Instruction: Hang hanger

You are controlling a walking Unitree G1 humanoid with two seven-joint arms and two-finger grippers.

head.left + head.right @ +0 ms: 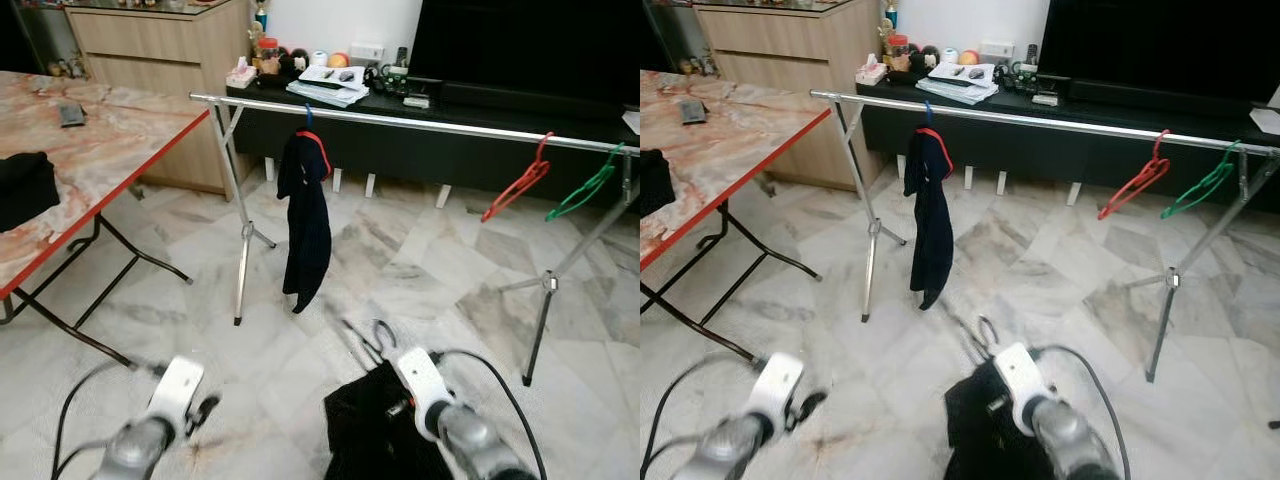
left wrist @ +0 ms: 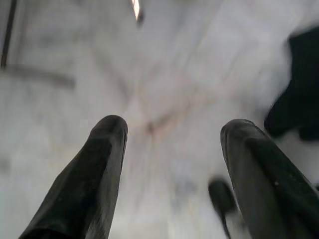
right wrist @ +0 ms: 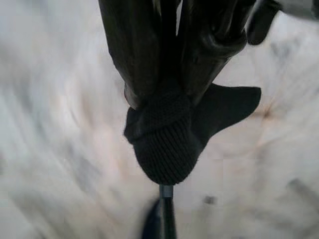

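Low in the foreground, my right gripper (image 1: 399, 390) is shut on a hanger carrying a black garment (image 1: 368, 430); the hanger's metal hook (image 1: 384, 331) sticks up past the fingers. In the right wrist view the fingers (image 3: 144, 55) pinch the knitted collar (image 3: 164, 144) around the hook's shaft (image 3: 166, 214). A silver clothes rail (image 1: 420, 123) crosses the room ahead. On it hang a dark garment (image 1: 308, 220) on a blue hanger, an empty red hanger (image 1: 515, 185) and an empty green hanger (image 1: 585, 190). My left gripper (image 2: 172, 129) is open above the floor at lower left (image 1: 205, 408).
A marble-topped folding table (image 1: 100, 140) with a red edge stands at the left, with a black cloth (image 1: 25, 185) on it. The rail's legs (image 1: 243, 250) (image 1: 540, 330) stand on the marble floor. Behind the rail are a black TV console (image 1: 470, 150) and a wooden cabinet (image 1: 160, 50).
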